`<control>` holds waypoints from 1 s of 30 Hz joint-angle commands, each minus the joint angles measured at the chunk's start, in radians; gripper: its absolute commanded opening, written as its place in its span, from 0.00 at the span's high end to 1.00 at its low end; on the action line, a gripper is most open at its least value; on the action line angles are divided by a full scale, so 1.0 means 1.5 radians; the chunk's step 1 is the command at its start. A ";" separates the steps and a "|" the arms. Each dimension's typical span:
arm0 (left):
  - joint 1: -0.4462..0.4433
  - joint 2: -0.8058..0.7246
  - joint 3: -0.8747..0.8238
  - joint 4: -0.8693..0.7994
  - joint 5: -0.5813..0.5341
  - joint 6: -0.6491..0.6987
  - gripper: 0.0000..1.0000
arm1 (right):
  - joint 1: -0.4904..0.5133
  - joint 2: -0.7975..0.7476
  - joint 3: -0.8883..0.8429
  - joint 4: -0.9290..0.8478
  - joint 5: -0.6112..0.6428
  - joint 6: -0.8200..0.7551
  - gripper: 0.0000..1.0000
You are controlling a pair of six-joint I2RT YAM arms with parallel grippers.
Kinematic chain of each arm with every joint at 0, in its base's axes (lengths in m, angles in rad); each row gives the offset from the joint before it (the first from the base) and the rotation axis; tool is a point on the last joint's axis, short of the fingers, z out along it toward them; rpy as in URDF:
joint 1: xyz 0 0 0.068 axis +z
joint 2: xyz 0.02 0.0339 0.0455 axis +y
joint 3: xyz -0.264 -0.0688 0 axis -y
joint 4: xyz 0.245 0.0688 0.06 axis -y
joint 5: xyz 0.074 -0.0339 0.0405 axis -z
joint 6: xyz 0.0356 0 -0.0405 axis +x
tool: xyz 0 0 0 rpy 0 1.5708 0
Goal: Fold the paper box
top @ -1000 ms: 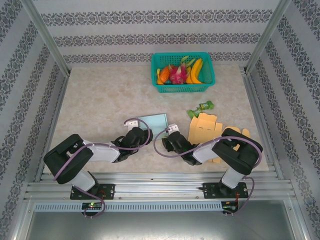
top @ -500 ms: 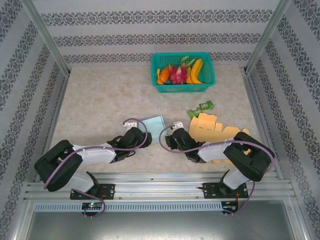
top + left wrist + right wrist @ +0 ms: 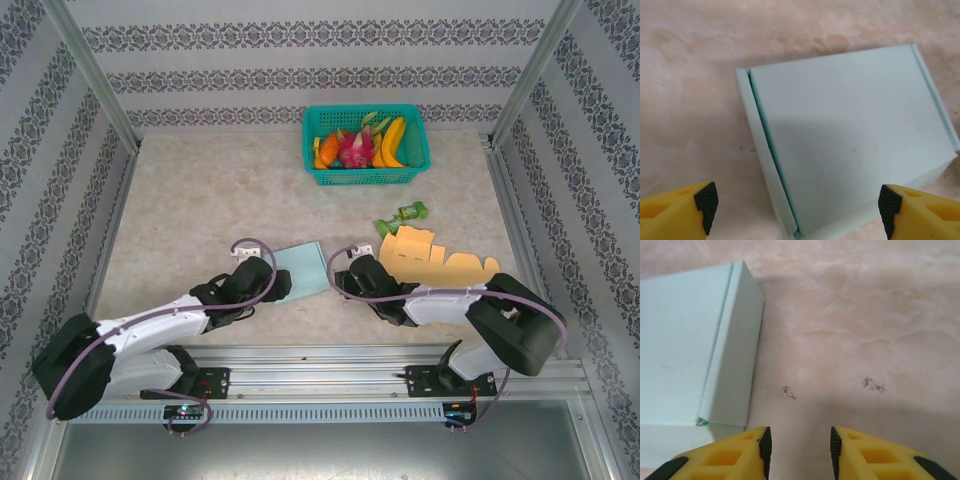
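At the near middle of the desk (image 3: 200,200) lies the pale blue paper box (image 3: 303,268), closed. The left hand (image 3: 797,202) is wide open and empty; the right hand (image 3: 800,446), narrowly open, holds nothing. The box edges likely need even pressing.

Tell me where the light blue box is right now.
In the top view the light blue box lies flat near the front edge of the table, between the left gripper and right gripper.
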 commanded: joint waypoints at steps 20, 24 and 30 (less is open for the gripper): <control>0.258 0.339 0.242 0.141 0.388 0.161 0.18 | 0.104 -0.018 0.012 -0.080 -0.050 0.407 1.00; 0.258 0.369 0.240 0.171 0.409 0.148 0.18 | 0.104 0.013 0.036 -0.078 -0.051 0.405 1.00; 0.257 0.383 0.190 0.223 0.430 0.141 0.23 | 0.086 0.055 0.069 -0.075 -0.060 0.392 1.00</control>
